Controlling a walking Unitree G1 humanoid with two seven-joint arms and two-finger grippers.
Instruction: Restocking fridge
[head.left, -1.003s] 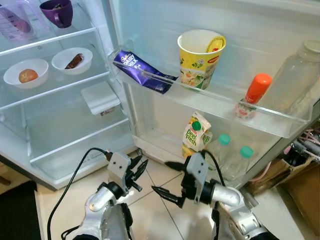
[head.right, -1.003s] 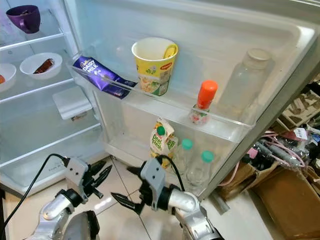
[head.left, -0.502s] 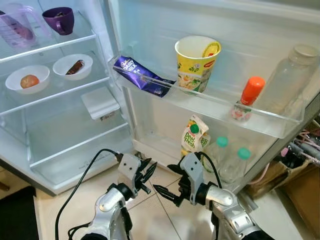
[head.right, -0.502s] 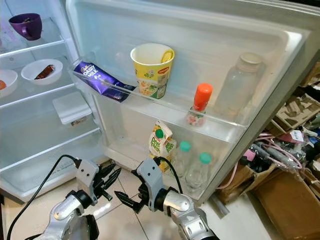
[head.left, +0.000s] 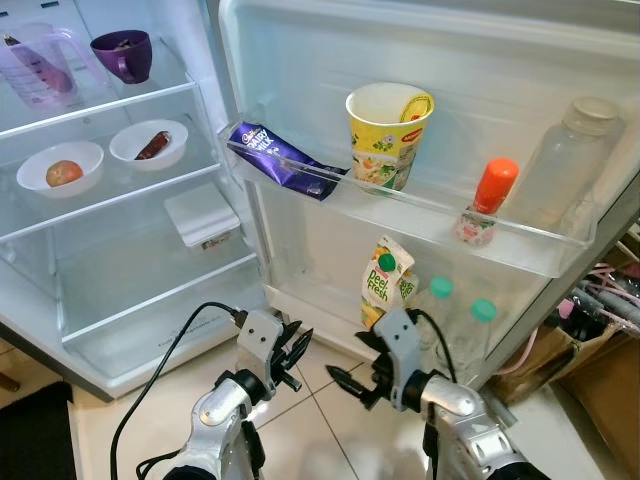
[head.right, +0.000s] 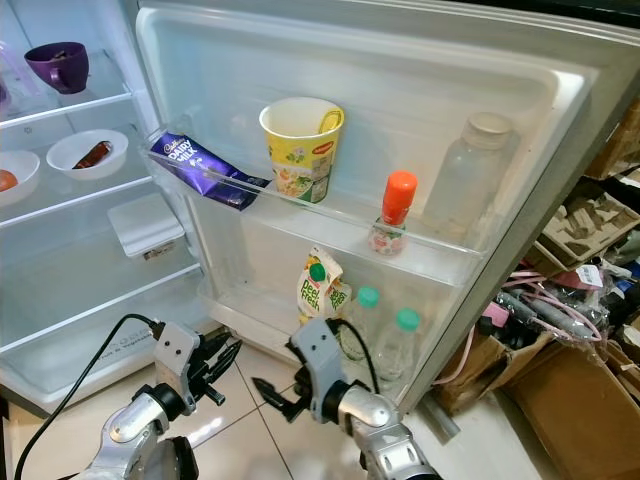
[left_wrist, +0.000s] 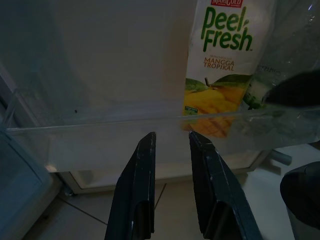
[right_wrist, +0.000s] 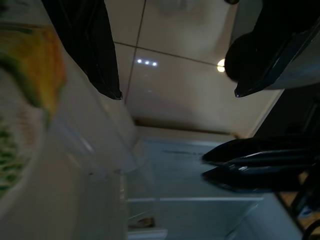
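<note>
With both tools low in front of the open fridge door (head.left: 520, 90), I read the step as lining up on the lower door rack; judgement only. Neither tool carries anything.

Right tool (head.left: 352, 372): fingers spread wide, just beside the juice carton (head.left: 385, 280) in the lower door rack (left_wrist: 150, 125). Left tool (head.left: 292, 345): fingers close together with a narrow gap, nothing between them, pointing at the same rack; in its wrist view the carton stands upright behind the clear rail.

To do this well: if the carton is the target, I'd keep the right tool spread, come over the rail rather than through it, and close on the carton's flat faces below the green cap. Two bottles (head.left: 470, 325) stand just beside it, so I'd come in from the free side. The left tool should stay out of the right one's path; they are near each other.

Carton: white and yellow, "Peel Fresh" mango print, top creased and leaning a little. Likely soft-walled, so a light squeeze.

Upper rack holds a chocolate bar (head.left: 275, 160), noodle cup (head.left: 385, 135), orange-capped bottle (head.left: 485, 200) and clear jar (head.left: 565, 165).
</note>
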